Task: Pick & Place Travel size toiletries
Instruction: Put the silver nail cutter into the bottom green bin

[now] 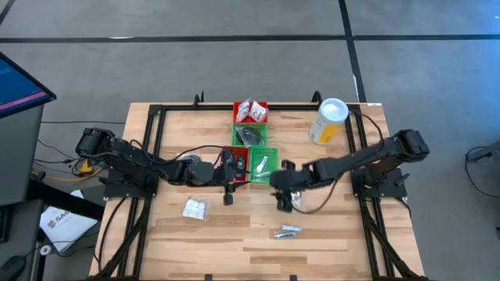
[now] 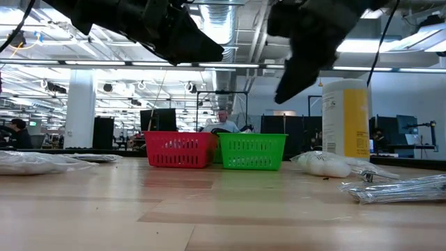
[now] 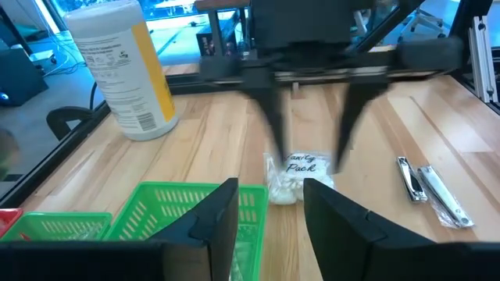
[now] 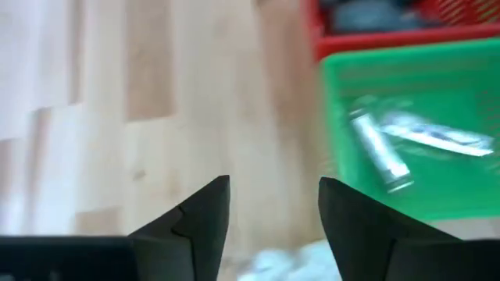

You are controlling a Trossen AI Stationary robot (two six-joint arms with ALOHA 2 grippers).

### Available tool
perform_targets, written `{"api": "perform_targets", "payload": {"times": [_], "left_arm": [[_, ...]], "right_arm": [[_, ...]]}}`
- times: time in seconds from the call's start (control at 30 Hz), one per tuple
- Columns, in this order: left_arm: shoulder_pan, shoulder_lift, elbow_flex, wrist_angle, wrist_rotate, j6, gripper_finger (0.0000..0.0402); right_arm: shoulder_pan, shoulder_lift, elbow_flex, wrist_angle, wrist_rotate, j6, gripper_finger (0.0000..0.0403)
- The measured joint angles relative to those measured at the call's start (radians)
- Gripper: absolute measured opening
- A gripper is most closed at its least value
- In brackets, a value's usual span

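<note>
Nearest me the nail clippers lie loose on the table: light, slick, so I'd pinch one across its middle. The sachet is soft, crinkly; take an edge. Beyond, my right gripper and left gripper hang released, empty, by the green tray.

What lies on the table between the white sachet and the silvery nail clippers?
Nothing: in the high view, only bare wood separates the white sachet from the silvery nail clippers.
</note>
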Motion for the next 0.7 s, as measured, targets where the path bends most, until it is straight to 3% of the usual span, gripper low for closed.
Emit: {"api": "perform_targets", "payload": {"times": [0.4, 0.7], "left_arm": [[0.0, 0.0, 0.0, 0.0, 0.0, 0.0, 0.0136], [0.0, 0.0, 0.0, 0.0, 0.0, -0.035, 0.0136]], "right_arm": [[0.262, 0.0, 0.0, -0.02, 0.001, 0.224, 0.015], [0.351, 0.109, -0.001, 0.021, 0.008, 0.305, 0.0144]]}}
